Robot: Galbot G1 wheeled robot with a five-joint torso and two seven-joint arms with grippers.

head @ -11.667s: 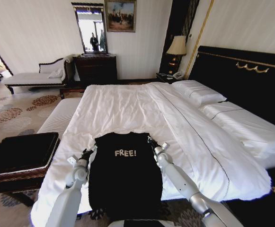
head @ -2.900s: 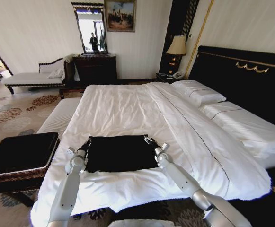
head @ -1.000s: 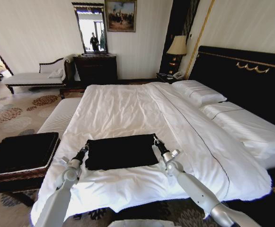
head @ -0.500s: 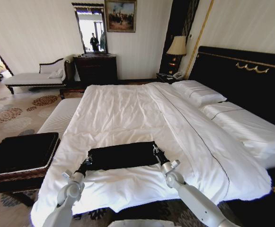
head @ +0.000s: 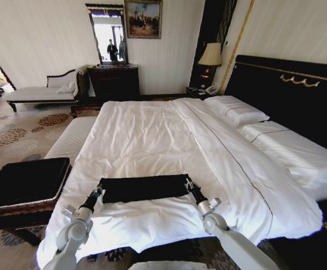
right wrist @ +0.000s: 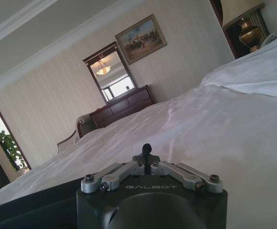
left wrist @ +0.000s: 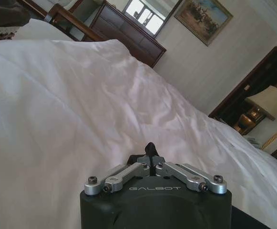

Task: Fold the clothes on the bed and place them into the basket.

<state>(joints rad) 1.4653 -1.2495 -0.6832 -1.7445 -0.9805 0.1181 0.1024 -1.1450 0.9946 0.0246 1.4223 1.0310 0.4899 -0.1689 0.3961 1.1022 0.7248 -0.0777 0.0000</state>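
Observation:
The clothes (head: 143,188), a black T-shirt, lie as a narrow folded strip across the bed (head: 152,129) near its foot. My left gripper (head: 98,191) is shut on the strip's left end. The right gripper (head: 189,183) is shut on its right end. Both arms reach up from the bed's foot edge. In the left wrist view the left gripper (left wrist: 150,149) has its fingers pressed together over the white sheet. The right gripper (right wrist: 147,150) looks the same in the right wrist view, with black cloth (right wrist: 28,205) beside it. The basket (head: 25,183) stands left of the bed.
A white-cushioned bench (head: 70,140) runs along the bed's left side behind the basket. Pillows (head: 236,111) and the black headboard (head: 287,90) are at the right. A dresser (head: 113,81), chaise (head: 42,93) and lamp (head: 210,56) stand by the far wall.
Both grippers have drawn back toward the foot of the bed, pulling the shirt's far edge over itself. The black patch went from a wide rectangle to a narrow strip.

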